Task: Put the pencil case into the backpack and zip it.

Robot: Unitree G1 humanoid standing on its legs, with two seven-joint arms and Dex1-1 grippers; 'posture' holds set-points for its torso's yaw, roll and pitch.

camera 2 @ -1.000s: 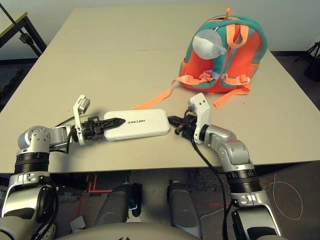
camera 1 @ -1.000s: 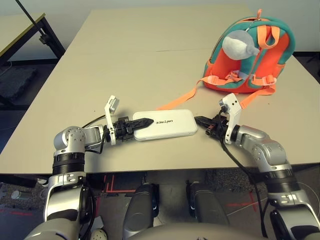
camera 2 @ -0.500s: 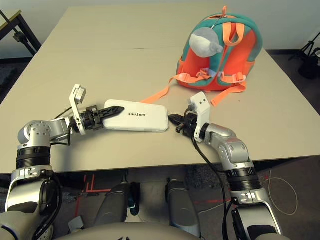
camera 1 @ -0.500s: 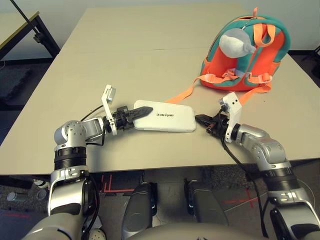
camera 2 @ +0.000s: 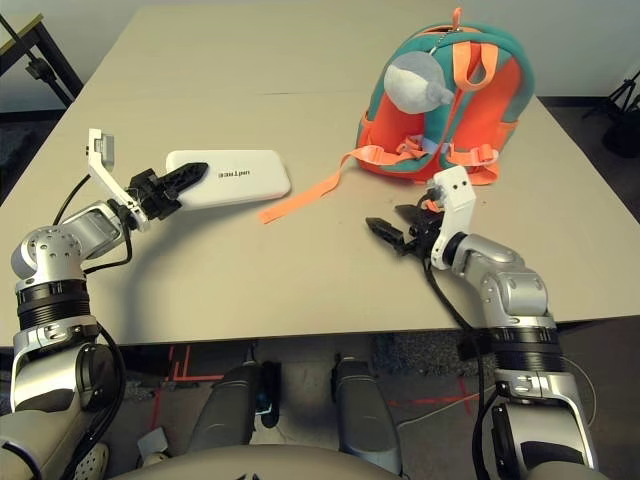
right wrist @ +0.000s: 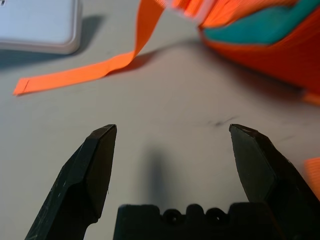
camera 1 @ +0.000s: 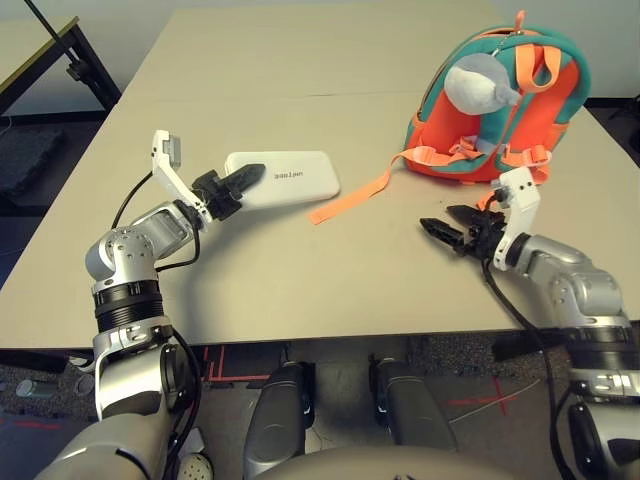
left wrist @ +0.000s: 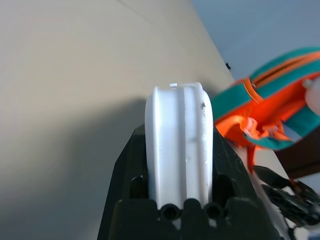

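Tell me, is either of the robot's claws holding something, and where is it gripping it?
The left gripper holds the pencil case by one short end. The right gripper is open and empty.

My black left gripper (camera 1: 238, 178) has the white pencil case (camera 1: 290, 179), dark lettering on it, can't quite read it. Backpack (camera 1: 520, 100) is orange with teal trim, grey plush (camera 1: 470, 85), tan table (camera 1: 300, 90).

Backpack (camera 1: 500, 100) zipper out of sight
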